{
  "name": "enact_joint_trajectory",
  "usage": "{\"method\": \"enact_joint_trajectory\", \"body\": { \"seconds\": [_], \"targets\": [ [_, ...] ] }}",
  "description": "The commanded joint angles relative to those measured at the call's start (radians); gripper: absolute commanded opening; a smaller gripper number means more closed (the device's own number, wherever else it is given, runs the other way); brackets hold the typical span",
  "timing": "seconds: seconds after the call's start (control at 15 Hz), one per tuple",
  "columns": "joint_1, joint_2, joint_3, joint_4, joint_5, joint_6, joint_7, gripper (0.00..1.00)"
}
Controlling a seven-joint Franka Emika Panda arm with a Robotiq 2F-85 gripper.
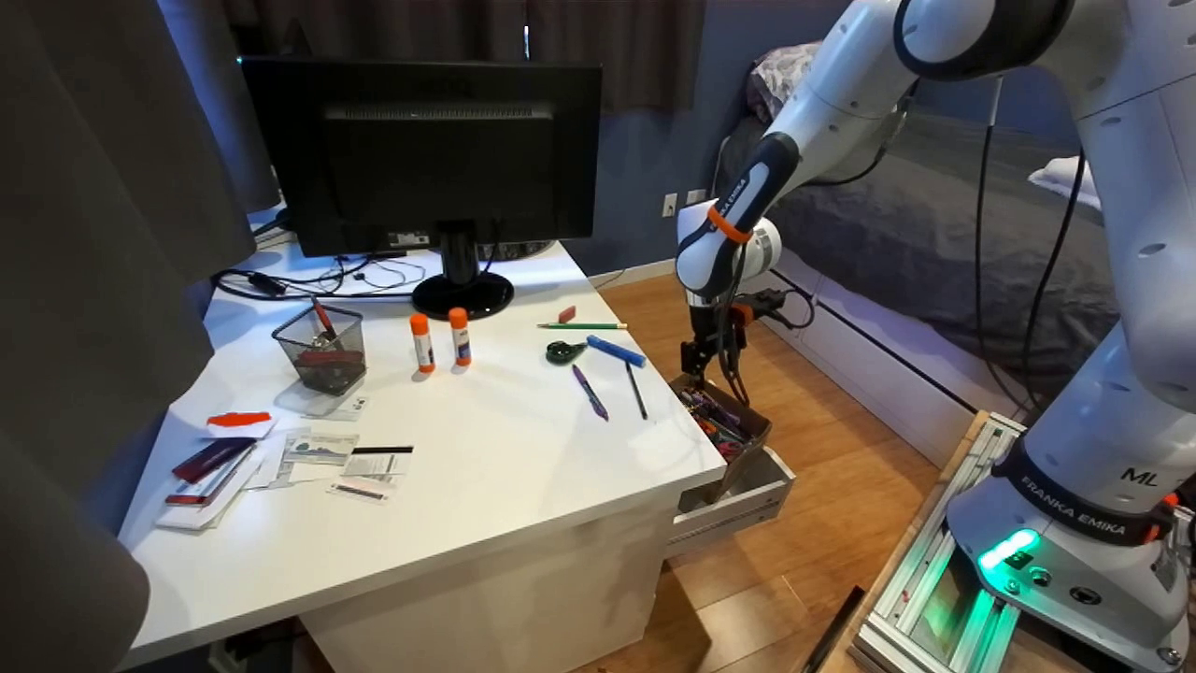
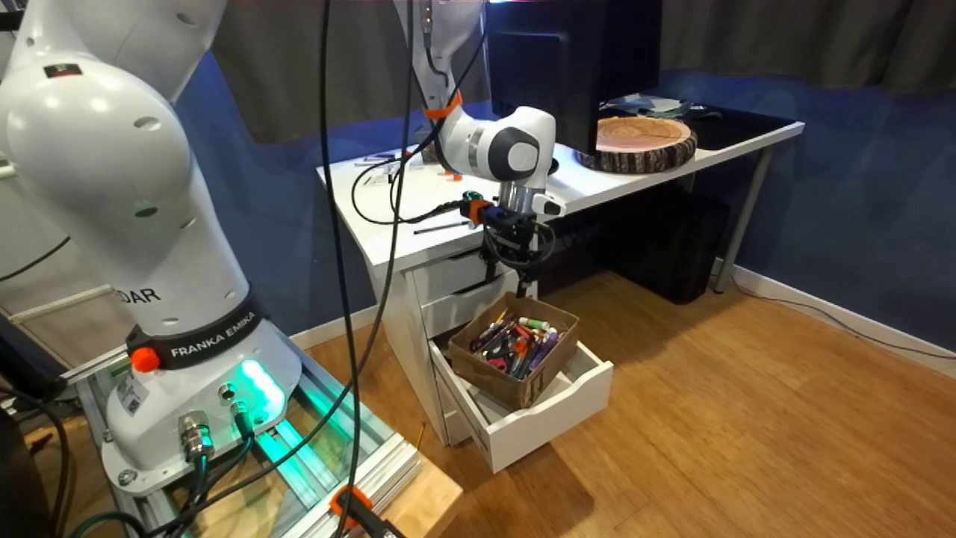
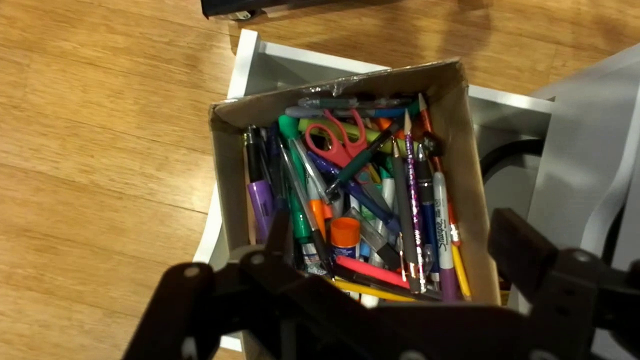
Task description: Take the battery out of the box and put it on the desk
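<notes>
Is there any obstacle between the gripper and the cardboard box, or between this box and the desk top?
Nothing visible stands between the gripper and the cardboard box. I see no battery; pens or scissors may cover it. The desk top is higher than the box; its edge would probably need clearing.

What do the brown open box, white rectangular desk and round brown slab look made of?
Brown open box: likely cardboard, matte; thin walls, worn-looking edges. White rectangular desk: probably laminate or painted board, smooth satin; even colour, faint sheen. Round brown slab: seemingly wood, rough-rimmed, possibly imitation; ringed top, dark bark-like edge.
</notes>
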Motion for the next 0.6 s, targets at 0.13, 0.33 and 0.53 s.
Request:
{"method": "enact_joint_trajectory", "body": {
  "seconds": [0.13, 0.33, 0.53],
  "targets": [
    [-0.043, 0.101, 0.056, 0.05, 0.055, 0.087, -0.063, 0.93],
    [-0.037, 0.135, 0.069, 0.083, 0.065, 0.112, -0.053, 0.78],
    [-0.036, 0.174, 0.084, 0.133, 0.077, 0.113, -0.049, 0.54]
  ]
}}
